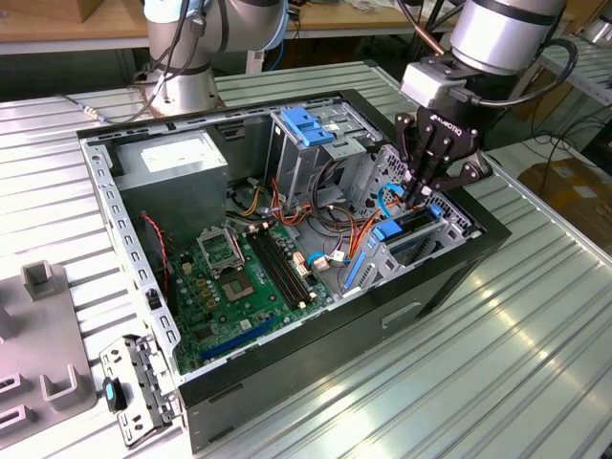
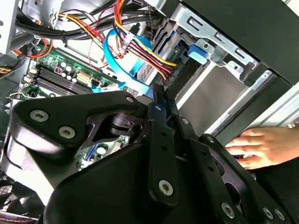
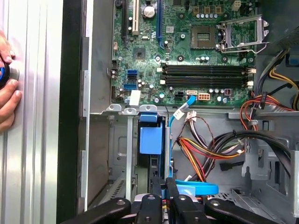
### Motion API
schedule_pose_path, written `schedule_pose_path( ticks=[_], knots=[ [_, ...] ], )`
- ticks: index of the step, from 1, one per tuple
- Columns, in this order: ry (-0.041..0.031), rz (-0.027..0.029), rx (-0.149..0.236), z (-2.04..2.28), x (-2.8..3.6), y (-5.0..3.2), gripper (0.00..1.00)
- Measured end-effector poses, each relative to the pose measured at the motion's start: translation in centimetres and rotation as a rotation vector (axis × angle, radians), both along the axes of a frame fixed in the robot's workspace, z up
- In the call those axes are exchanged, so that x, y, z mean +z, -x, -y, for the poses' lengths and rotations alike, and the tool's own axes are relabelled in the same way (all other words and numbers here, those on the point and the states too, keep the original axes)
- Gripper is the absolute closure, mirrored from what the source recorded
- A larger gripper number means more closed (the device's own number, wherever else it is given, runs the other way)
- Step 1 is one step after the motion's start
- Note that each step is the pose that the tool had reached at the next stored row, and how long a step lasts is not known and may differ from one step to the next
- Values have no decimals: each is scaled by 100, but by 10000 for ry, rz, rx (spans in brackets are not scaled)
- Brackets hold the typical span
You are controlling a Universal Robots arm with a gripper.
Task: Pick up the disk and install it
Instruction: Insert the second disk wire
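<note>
The disk (image 3: pixel 152 142) stands on its thin edge inside a metal slot, right in front of the jaws' tips. Its blue plastic rail faces the jaws.

Ribbed metal table (image 1: pixel 535 325) (wooden bench (image 1: pixel 57 29) behind)

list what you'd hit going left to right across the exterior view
grey fixture block → loose metal bracket → power supply → CPU socket → RAM slots → blue-topped drive cage → gripper over the disk
</note>
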State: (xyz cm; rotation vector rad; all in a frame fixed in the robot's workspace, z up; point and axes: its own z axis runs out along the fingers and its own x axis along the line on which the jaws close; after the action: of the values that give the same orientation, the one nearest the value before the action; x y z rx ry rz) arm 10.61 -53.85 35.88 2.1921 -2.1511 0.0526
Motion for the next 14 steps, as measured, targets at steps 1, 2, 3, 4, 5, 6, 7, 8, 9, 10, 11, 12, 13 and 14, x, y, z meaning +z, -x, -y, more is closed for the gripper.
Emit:
schedule_pose_path(
  ticks=[1, 2, 3, 4, 5, 6, 7, 8, 9, 10, 11, 12, 13, 14],
  knots=[
    [-24, 29, 9, 14, -4, 9, 84],
    [-42, 46, 14, 21, -6, 15, 84],
    [-82, 73, 23, 35, -11, 23, 84],
    [-125, 99, 32, 49, -15, 31, 84],
    [-154, 114, 37, 59, -16, 35, 84],
    [-232, 143, 45, 87, -23, 40, 84],
    [-288, 156, 47, 100, -28, 41, 84],
    [-320, 159, 45, 101, -34, 41, 84],
    [-330, 164, 46, 101, -41, 41, 84],
    [-335, 174, 46, 101, -47, 41, 84],
    [-340, 178, 46, 101, -52, 41, 84],
    [-352, 182, 46, 102, -60, 41, 84],
    [-363, 185, 46, 102, -67, 41, 84],
    [-383, 187, 37, 103, -72, 41, 84]
  ],
)
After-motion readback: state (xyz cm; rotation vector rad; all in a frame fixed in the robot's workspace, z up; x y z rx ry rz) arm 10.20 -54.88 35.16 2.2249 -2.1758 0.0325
